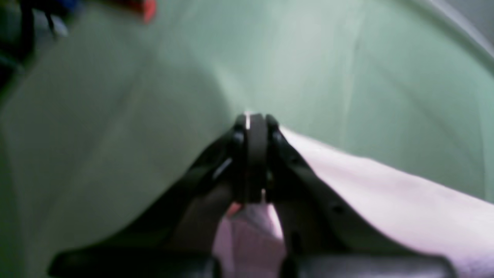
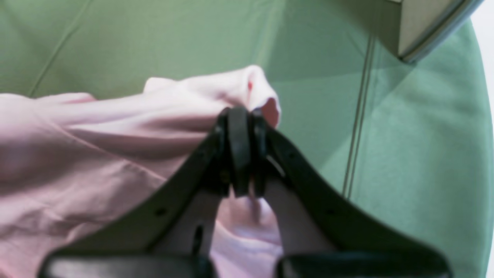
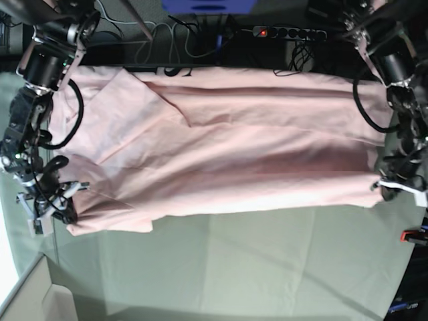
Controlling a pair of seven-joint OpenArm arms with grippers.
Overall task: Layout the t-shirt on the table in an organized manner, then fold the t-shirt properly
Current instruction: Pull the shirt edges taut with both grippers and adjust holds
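The light pink t-shirt (image 3: 234,154) lies stretched sideways across the far half of the green-grey table (image 3: 267,267), its lower edge pulled fairly straight between both arms. In the base view my left gripper (image 3: 383,186) pinches the shirt's right corner, and my right gripper (image 3: 71,200) pinches its left corner. The left wrist view has my left gripper (image 1: 252,119) shut on a pink fabric edge (image 1: 405,193) low over the table (image 1: 347,58). Seen from the right wrist, my right gripper (image 2: 241,112) is shut on bunched pink cloth (image 2: 96,154) above the table (image 2: 405,154).
A red clamp (image 3: 413,235) sits on the table's right edge. A power strip (image 3: 287,31) and cables lie beyond the far edge. A pale box (image 3: 40,301) stands at the near left corner, and shows again as a pale box (image 2: 424,23) from the right wrist.
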